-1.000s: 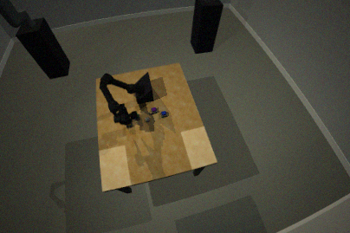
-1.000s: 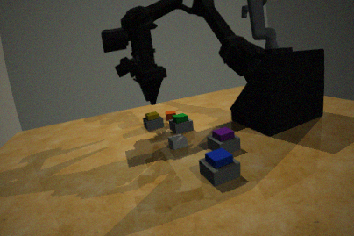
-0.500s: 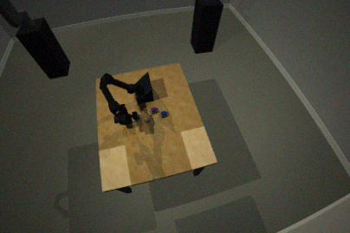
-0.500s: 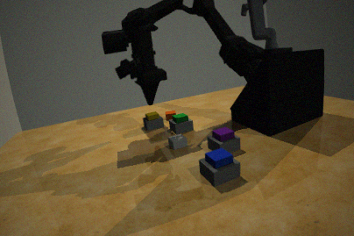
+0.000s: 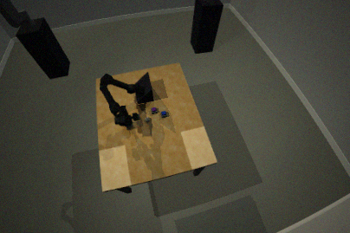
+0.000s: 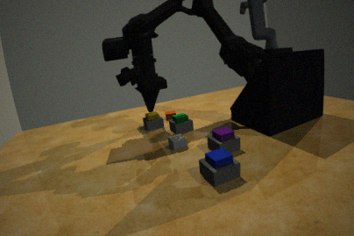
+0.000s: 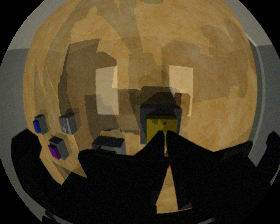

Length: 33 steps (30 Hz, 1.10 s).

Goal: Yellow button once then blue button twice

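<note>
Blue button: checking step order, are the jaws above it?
No, the shut jaws point down at the yellow button; the blue button sits apart.

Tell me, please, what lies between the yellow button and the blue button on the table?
In the exterior view, a small grey block sits between the yellow button and the blue button. The green button and purple button lie just beside that line.
</note>
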### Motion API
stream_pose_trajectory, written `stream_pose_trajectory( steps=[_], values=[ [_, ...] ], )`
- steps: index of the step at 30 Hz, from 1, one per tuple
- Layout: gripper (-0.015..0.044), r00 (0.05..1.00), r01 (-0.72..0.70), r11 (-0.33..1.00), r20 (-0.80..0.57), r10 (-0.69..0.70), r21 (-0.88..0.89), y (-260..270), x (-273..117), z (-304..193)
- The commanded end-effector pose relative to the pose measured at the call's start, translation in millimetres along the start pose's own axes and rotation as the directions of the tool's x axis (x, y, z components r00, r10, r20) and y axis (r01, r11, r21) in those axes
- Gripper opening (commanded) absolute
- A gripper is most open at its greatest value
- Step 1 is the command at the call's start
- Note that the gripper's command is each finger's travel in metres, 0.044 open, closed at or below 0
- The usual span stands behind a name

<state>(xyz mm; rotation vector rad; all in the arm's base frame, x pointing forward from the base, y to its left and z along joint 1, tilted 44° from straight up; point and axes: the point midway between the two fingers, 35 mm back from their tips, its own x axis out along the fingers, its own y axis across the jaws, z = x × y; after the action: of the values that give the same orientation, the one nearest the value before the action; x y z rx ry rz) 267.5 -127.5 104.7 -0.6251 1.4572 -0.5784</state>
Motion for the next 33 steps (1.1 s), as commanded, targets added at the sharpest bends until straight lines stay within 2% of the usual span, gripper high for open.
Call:
stream_pose_trajectory(
  steps=[1, 24, 28, 33],
  values=[
    [0.0020, 1.000, -0.005, 1.000, -0.004, 0.005, -0.009, 1.9, 7.6, -1.4],
    [0.0020, 1.000, -0.004, 1.000, -0.004, 0.004, -0.009, 1.7, 14.9, -1.8],
    [0.0020, 1.000, -0.005, 1.000, -0.003, 0.005, -0.008, 1.7, -16.8, -1.3],
    [0.0020, 1.000, -0.006, 1.000, -0.004, 0.006, -0.009, 1.8, -22.0, -1.3]
  ],
)
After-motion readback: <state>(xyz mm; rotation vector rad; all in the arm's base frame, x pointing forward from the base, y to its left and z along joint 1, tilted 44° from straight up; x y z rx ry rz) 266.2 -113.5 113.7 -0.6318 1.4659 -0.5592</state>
